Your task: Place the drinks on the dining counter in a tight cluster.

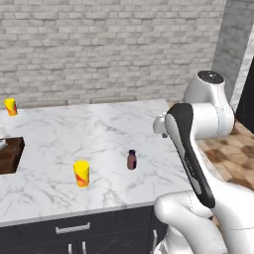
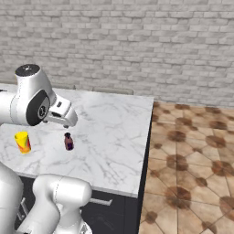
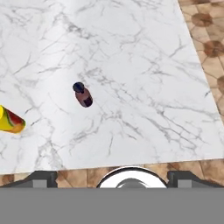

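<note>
We see a small dark maroon bottle [image 1: 131, 159] with a darker cap. It stands up straight on the white marble surface [image 1: 99, 134], near the front edge. From the hand camera we look down on its cap and its side [image 3: 82, 95]. Two yellow and red drinks stand on the same surface. One [image 1: 81, 173] is near the maroon bottle, not touching it. The other [image 1: 10, 106] is far away at the back corner.

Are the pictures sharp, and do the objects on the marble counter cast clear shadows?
Left base view: soft rendering, the maroon bottle slightly blurred, with only a faint shadow on the dining counter. Right base view: even light, no glare. Hand view: the yellow can is cut by the left edge, its shadow weak.
</note>
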{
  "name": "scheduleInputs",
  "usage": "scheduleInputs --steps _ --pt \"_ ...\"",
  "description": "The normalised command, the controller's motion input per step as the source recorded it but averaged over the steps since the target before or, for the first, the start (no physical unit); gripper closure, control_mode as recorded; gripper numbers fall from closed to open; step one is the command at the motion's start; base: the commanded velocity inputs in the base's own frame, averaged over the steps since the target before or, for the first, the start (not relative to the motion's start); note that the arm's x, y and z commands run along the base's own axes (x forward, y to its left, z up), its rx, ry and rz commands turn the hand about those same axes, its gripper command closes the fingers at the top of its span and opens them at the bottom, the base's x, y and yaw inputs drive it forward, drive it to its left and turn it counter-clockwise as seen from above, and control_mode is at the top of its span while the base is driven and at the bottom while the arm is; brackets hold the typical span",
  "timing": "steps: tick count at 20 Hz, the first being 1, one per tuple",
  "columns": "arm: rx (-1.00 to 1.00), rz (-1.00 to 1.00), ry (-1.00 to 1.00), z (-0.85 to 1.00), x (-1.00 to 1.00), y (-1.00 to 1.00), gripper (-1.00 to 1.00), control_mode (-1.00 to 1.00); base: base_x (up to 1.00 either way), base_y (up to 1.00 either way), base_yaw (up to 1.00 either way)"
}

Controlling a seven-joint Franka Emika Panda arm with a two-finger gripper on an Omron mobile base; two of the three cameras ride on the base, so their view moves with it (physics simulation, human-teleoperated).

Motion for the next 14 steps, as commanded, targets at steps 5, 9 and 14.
scheduleInputs --steps 5,9,14 --pt "0.02 0.0 -0.01 0.16 -0.07 0.0 -1.0 -1.0 0.0 0.0 0.0" --pt "0.05 0.0 0.0 0.08 0.0 0.0 -1.0 -1.0 0.0 0.0 0.0" --pt "0.02 0.0 0.0 0.0 -0.05 0.0 -1.0 1.0 -0.67 -0.31 -0.09"
